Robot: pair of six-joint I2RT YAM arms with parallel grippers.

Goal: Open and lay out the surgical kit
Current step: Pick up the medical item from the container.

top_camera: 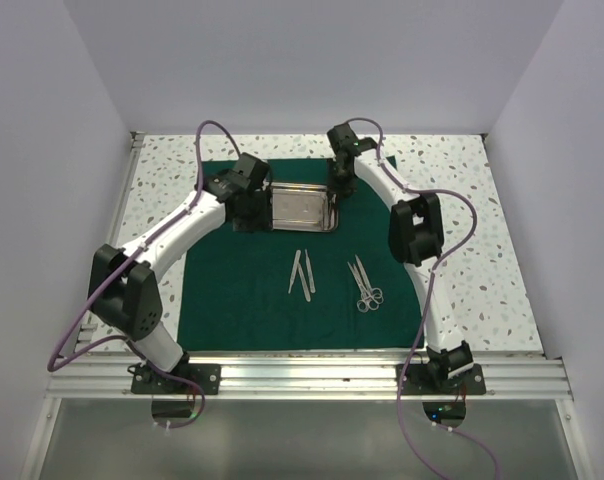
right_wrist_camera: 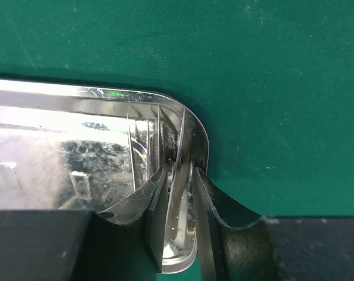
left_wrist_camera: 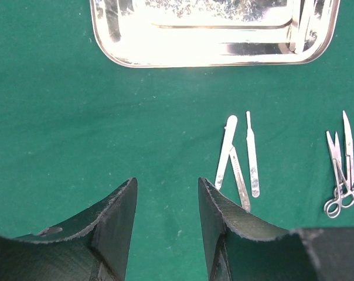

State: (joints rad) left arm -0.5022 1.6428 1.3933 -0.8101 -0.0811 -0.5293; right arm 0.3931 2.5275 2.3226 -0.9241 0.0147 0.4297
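The dark green cloth (top_camera: pixel 242 300) lies spread flat on the table. The steel tray (top_camera: pixel 302 207) sits on its far part. Slim silver handles (top_camera: pixel 301 272) and scissors (top_camera: pixel 366 285) lie on the cloth in front of the tray. My left gripper (top_camera: pixel 250 212) hovers at the tray's left end; in the left wrist view it (left_wrist_camera: pixel 165 187) is open and empty over the cloth (left_wrist_camera: pixel 60 129), with the tray (left_wrist_camera: pixel 165 52), handles (left_wrist_camera: pixel 238 155) and scissors (left_wrist_camera: pixel 341 170) ahead. My right gripper (right_wrist_camera: pixel 178 175) is at the tray's right end (right_wrist_camera: pixel 48 96), closing on a slim silver instrument (right_wrist_camera: pixel 181 222).
The speckled tabletop (top_camera: pixel 452 180) shows around the cloth. White walls enclose the left, back and right sides. An aluminium rail (top_camera: pixel 312 375) with both arm bases runs along the near edge.
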